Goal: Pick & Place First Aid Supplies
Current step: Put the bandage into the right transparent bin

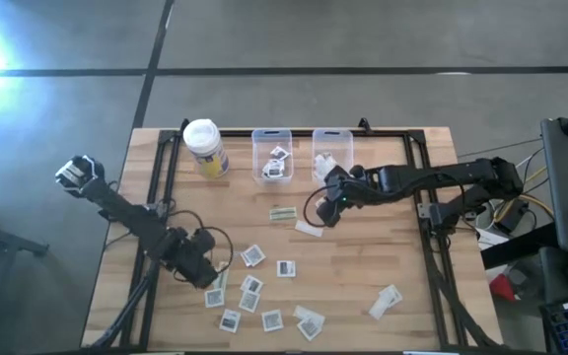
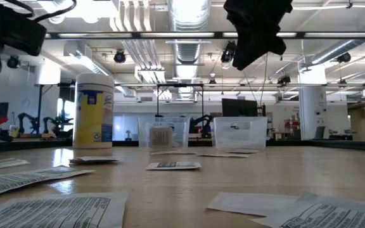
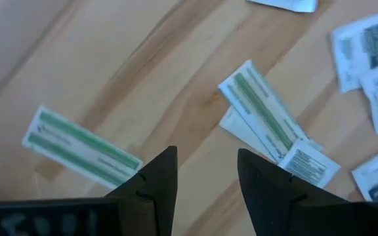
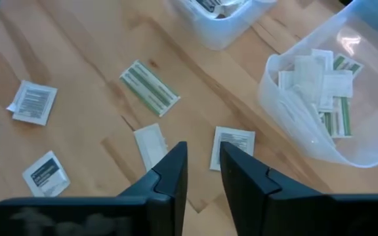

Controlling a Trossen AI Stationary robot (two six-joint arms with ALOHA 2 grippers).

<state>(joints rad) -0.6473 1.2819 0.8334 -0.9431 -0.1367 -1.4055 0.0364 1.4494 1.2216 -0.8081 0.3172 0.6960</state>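
Both bins [image 1: 272, 156] already holding packets; many packets [image 1: 251, 291] lying on tabletop [image 1: 363, 286]. Right tool [image 4: 202, 172] hovering empty, fingers narrowly apart. Left tool [image 3: 205, 180] moving, apart.

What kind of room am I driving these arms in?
Probably a large robotics lab or workshop: the low view shows exposed ceiling ducts, strip lights and other robot arms at benches beyond the wooden table.
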